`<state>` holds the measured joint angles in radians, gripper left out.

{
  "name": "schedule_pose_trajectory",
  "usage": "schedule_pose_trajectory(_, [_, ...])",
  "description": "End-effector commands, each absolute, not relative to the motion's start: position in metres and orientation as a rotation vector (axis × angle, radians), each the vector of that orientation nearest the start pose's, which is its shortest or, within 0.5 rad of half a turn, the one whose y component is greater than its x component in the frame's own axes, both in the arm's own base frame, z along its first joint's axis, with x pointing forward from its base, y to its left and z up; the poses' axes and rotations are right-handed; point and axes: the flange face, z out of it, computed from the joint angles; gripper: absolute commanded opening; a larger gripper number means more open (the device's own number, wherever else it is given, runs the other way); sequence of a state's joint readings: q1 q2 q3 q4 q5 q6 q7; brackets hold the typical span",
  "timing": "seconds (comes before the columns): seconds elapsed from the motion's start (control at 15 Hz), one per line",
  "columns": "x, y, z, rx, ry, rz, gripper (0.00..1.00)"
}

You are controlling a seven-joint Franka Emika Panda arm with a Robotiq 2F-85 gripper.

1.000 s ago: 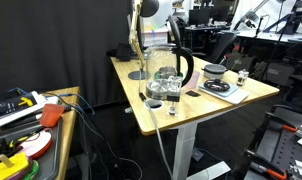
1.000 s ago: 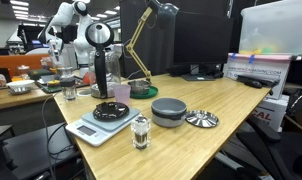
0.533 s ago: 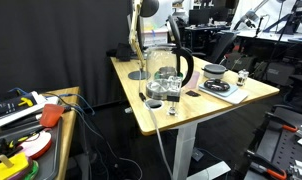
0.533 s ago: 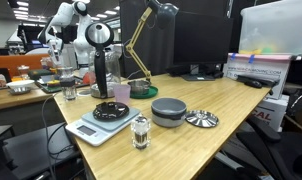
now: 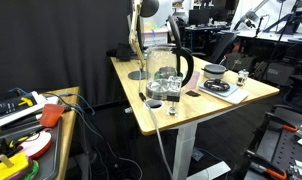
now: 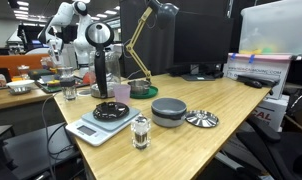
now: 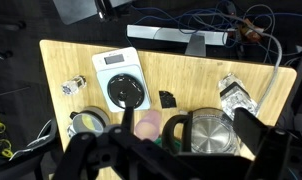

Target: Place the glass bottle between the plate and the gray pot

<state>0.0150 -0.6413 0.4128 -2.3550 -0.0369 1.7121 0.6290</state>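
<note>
The glass bottle (image 6: 141, 130) is small and clear. It stands near the table edge beside a white scale that carries the dark plate (image 6: 112, 108). The gray pot (image 6: 169, 110) sits next to both. In the wrist view the bottle (image 7: 75, 85) lies left of the plate (image 7: 124, 91), with the pot (image 7: 88, 122) below them. My gripper (image 7: 188, 128) is open and empty, high above the table, with its jaws wide apart over the clear glass jug (image 7: 213, 132). In both exterior views the gripper (image 6: 99, 35) (image 5: 179, 35) is out of sight.
A desk lamp with a round base (image 6: 142, 90) stands behind the jug (image 6: 101, 68). A faceted drinking glass (image 6: 69, 92) is by the jug, and a silver ribbed piece (image 6: 201, 119) lies by the pot. A small black item (image 7: 167, 99) lies mid-table. Cables (image 7: 191, 38) run behind the desk.
</note>
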Motion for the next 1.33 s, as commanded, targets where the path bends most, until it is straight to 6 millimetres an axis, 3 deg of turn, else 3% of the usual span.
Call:
schedule_pose_trajectory(0.0, [0.332, 0.166, 0.536, -3.363, 0.476, -0.146, 1.00])
schedule_pose_trajectory(0.2, [0.349, 0.134, 0.538, -3.306, 0.605, -0.126, 1.00])
schedule_pose_trajectory(0.6, [0.399, 0.034, 0.513, -3.151, 1.051, -0.060, 1.00])
schedule_pose_trajectory(0.87, [0.407, -0.024, 0.497, -3.032, 1.421, -0.047, 1.00])
schedule_pose_trajectory(0.93, [0.407, -0.018, 0.495, -3.066, 1.304, -0.013, 1.00])
schedule_pose_trajectory(1.07, [0.407, -0.027, 0.494, -3.037, 1.384, -0.014, 1.00])
schedule_pose_trajectory(1.27, [0.407, -0.023, 0.495, -3.031, 1.402, -0.023, 1.00])
